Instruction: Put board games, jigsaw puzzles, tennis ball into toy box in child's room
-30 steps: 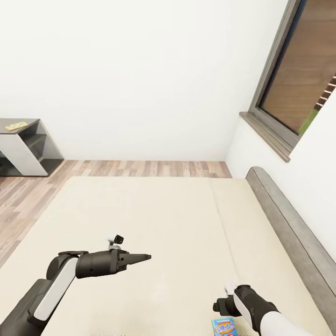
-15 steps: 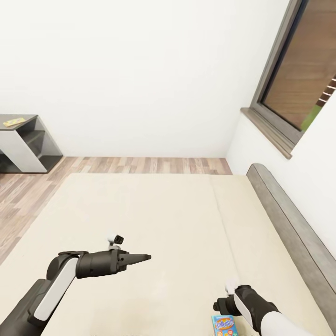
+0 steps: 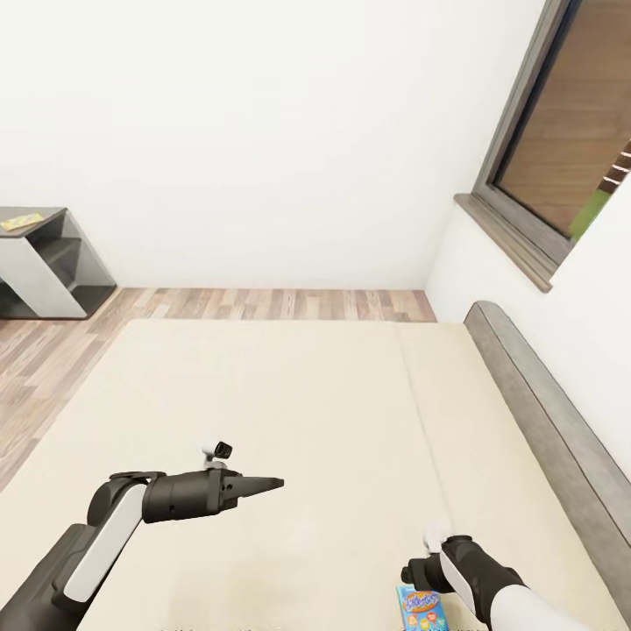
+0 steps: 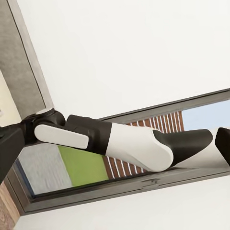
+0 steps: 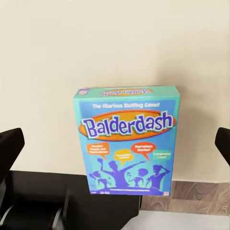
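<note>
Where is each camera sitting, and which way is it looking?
Head view: up on the robot's head, looking down over the bed, both arms showing; left hand out front.
Left wrist view: on the left arm, looking at the window and the right arm.
Right wrist view: on the right arm, looking down at the blue board game between open fingers.
Head and right wrist views share the game.

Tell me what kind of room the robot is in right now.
Most likely a bedroom, perhaps a child's: a wide beige bed with a low grey headboard, a window in the wall beside it, and a blue Balderdash board game on the mattress.
</note>
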You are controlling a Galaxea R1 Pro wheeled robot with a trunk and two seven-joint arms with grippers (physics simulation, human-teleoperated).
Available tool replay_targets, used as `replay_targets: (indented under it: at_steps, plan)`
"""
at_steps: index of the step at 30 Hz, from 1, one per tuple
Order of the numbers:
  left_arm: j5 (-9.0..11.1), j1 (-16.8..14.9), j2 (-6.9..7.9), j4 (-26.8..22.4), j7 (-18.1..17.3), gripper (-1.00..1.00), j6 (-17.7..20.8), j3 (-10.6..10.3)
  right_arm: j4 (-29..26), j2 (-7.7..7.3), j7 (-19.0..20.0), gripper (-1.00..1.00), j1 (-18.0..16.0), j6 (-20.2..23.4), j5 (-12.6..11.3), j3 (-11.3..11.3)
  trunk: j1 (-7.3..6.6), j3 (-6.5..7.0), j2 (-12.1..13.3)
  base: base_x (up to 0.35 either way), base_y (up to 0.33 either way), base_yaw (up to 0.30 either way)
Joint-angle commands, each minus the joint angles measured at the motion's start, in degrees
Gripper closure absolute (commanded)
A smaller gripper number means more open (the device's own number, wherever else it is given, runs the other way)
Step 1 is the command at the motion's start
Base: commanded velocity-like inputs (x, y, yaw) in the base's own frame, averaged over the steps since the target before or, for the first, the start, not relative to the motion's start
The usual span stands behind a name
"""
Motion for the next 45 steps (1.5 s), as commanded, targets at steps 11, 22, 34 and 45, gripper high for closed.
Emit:
replay_targets:
  at_steps: [11,22,34,45]
  plan:
    - [0.10,-0.05,0.06,0.00,-0.10,-1.00,0.23,-0.05,-0.02,-0.03,0.17,-1.00,-0.02,-2.53,-0.06,0.20,0.03,-1.13,-0.10,0.000,0.000,0.000]
    - [0.02,-0.05,0.05,0.09,-0.07,-1.00,0.23,-0.02,-0.02,0.08,0.17,-1.00,-0.02,-2.95,0.02,0.20,0.03,-2.16,-0.10,0.000,0.000,0.000]
    - [0.01,-0.05,0.04,0.17,-0.02,-1.00,0.16,-0.05,-0.02,-0.12,0.17,-1.00,-0.02,-3.00,0.03,0.20,0.03,-3.28,-0.10,0.000,0.000,0.000]
    - [0.01,-0.05,0.03,0.17,-0.01,-1.00,0.15,-0.08,-0.02,-0.12,0.17,-1.00,-0.02,-2.97,0.03,0.20,0.03,-4.31,-0.10,0.000,0.000,0.000]
